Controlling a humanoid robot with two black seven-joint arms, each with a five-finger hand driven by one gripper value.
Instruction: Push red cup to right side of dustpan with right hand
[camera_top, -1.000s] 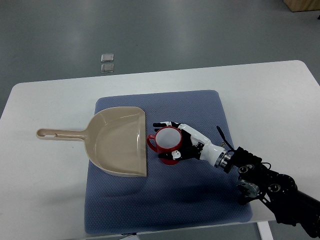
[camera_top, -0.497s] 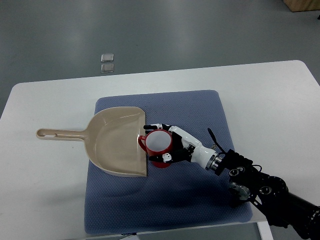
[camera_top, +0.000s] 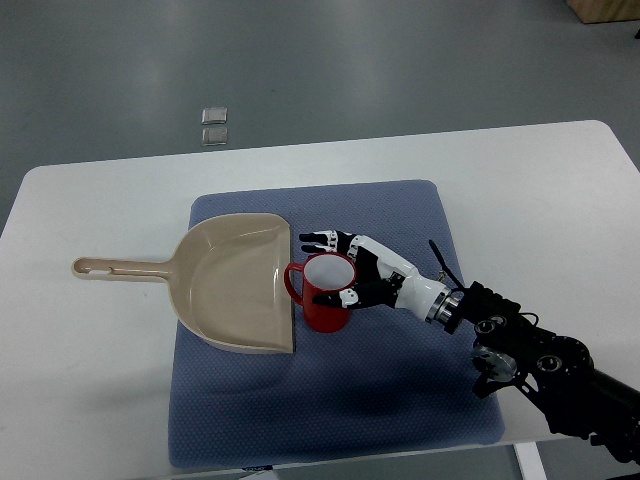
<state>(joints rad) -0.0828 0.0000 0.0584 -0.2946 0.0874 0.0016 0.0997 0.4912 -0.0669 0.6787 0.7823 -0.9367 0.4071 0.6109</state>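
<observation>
- The white table (camera_top: 120, 400) fills most of the top view, with grey floor beyond its far edge
- A blue mat (camera_top: 400, 400) lies across the middle of the table and carries the work things
- The beige dustpan (camera_top: 235, 280) rests on the mat's left part, its handle pointing to 9 o'clock out over the bare table and its open mouth facing 3 o'clock
- The right arm (camera_top: 540, 365) comes in from the picture's 4 o'clock corner, dark at the joints and white toward the wrist
- The right hand (camera_top: 360, 272) sits at 3 o'clock of the cup, fingers spread apart; some reach past the cup's far rim and the thumb touches its near rim, with no full clamp visible
- The red cup (camera_top: 326, 290) stands upright on the mat just beside the dustpan's open edge, at 3 o'clock of the pan, its handle turned toward the pan and appearing to touch its edge
- Two small pale squares (camera_top: 214, 125) lie on the floor at 12 o'clock, well apart from the table
</observation>
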